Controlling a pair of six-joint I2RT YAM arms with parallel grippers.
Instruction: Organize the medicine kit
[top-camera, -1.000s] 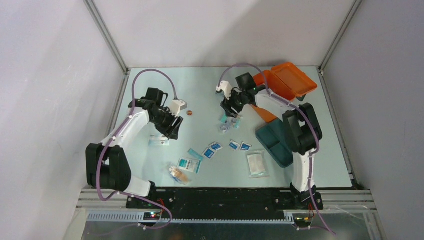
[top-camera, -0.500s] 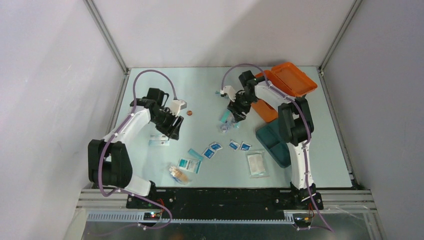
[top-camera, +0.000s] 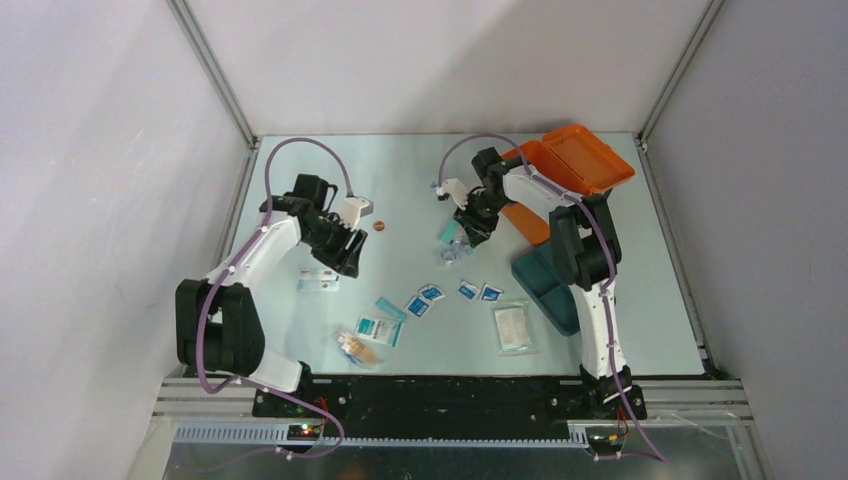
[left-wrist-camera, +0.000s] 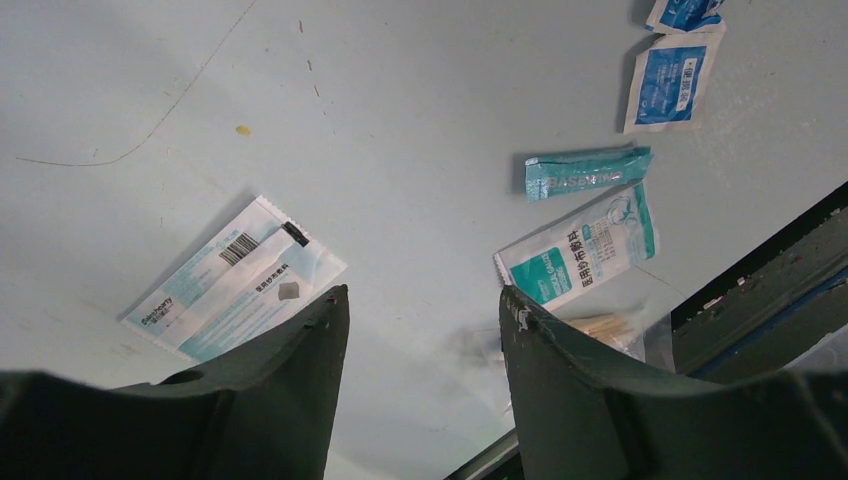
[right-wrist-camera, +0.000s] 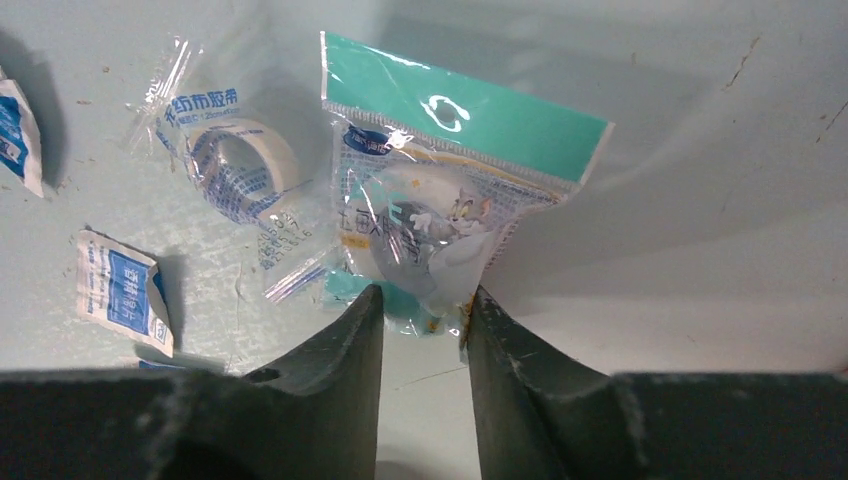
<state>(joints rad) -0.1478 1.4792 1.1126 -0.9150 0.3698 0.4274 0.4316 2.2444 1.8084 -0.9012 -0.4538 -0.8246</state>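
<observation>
Nipping packet (right-wrist-camera: 450, 170) edge only | right gripper (right-wrist-camera: 425, 300) half-closed around it, hold unconfirmed | left gripper (left-wrist-camera: 420, 300) parted, empty | packet may be dropped before kit (top-camera: 585, 160), 3 o'clock

1. You are getting bare table (top-camera: 400, 175) across the top view's upper middle; only a small brown disc (top-camera: 379, 227) and a small blue item are sitting there.
2. Sachets (top-camera: 432, 293) and a clear packet (top-camera: 514, 328) are crowding the lower middle.
3. The medicine kit (top-camera: 585, 165) and its teal tray (top-camera: 547, 288) are blocking the right side.
4. In the right wrist view, a bagged tape roll (right-wrist-camera: 245, 160) is lying just left of the teal-topped packet (right-wrist-camera: 450, 180).
5. In the left wrist view, a white-blue packet (left-wrist-camera: 235, 275) is lying lower left, bare surface above it.
</observation>
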